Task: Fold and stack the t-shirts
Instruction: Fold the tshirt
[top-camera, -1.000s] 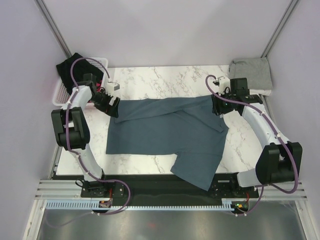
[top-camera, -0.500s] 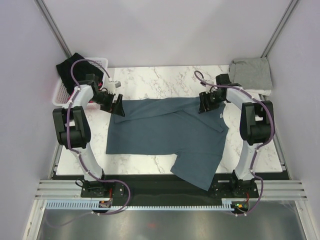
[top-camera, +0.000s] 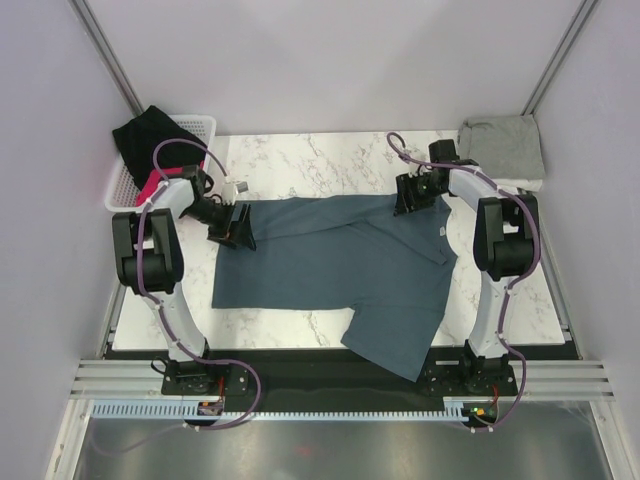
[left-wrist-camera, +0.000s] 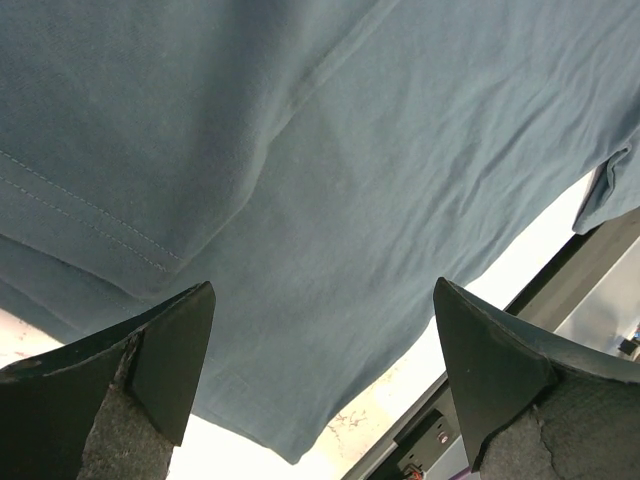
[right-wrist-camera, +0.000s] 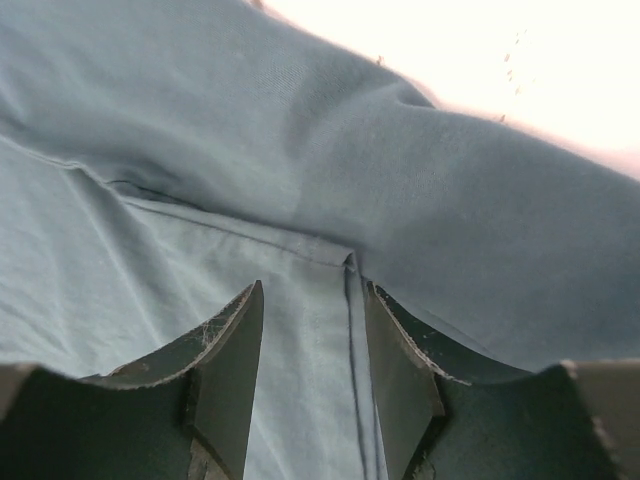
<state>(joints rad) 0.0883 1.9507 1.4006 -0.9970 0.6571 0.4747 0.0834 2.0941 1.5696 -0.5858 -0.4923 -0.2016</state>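
Two t-shirts are on record. Item one, the slate-blue t-shirt (top-camera: 330, 265), lies spread across the middle of the marble surface (top-camera: 320, 160). It is creased along its far edge, and its near-right corner laps over the near edge of the surface. We note a small white label (top-camera: 441, 231) toward its right side. Item two, the grey t-shirt (top-camera: 503, 147), sits folded at the far right corner, well apart from the first. Left gripper (top-camera: 235, 225): at the far-left corner of the blue shirt, jaws spread wide, nothing between them. Right gripper (top-camera: 408, 197): over the far-right edge of the same shirt, jaws part-way apart above a stitched seam, the cloth beneath lying flat and not pinched. White basket (top-camera: 205, 121), far left, holds black cloth (top-camera: 145, 135).
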